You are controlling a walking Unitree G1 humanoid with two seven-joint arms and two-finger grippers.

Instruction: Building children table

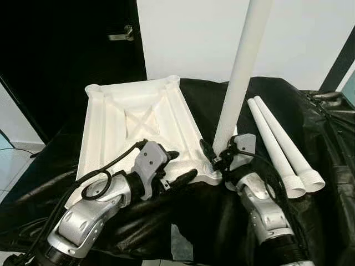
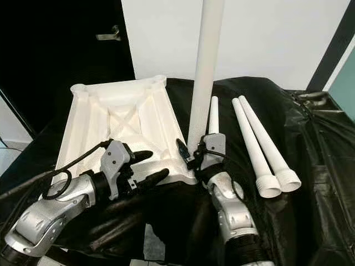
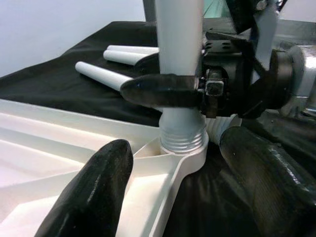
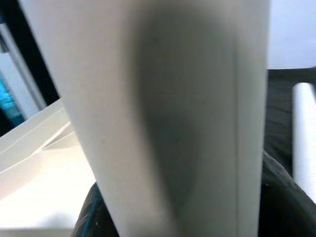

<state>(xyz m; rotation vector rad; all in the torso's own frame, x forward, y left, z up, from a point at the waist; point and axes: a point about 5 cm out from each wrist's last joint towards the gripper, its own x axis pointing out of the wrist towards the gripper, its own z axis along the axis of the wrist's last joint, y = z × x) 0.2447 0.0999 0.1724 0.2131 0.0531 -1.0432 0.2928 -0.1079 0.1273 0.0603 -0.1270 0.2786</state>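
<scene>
Left gripper (image 1: 178, 167): lower centre of the left eye view, two long black fingers spread wide. One lies over the near rim of the tabletop, the other sits just off its edge above the black cloth. They close on nothing.

Right gripper (image 1: 217, 155): just right of centre in the left eye view, its fingers clamped round the bottom of the upright leg. The left wrist view shows one black finger (image 3: 160, 91) pressed across the tube just above its threaded collar.

Upright leg (image 1: 239, 77): smooth white round tube, standing nearly vertical and leaning slightly right, running out of the top of the frame. Its ribbed threaded end sits in the round socket at the near right corner of the tabletop.

Tabletop (image 1: 111, 127): white moulded plastic, upside down, with raised ribs, a cross brace in the middle and round sockets at the corners. It fills the centre left; its near edge touches the cloth.

Spare legs (image 1: 283, 149): two white tubes lying side by side, touching, at centre right, flared ends toward the camera, well apart from the tabletop. A third tube (image 2: 213, 113) lies just behind the upright leg.

Black cloth (image 1: 321, 133): glossy, wrinkled sheet under everything; open stretch at far right.

Far: white wall (image 1: 188, 33), dark door (image 1: 66, 44) at upper left.
</scene>
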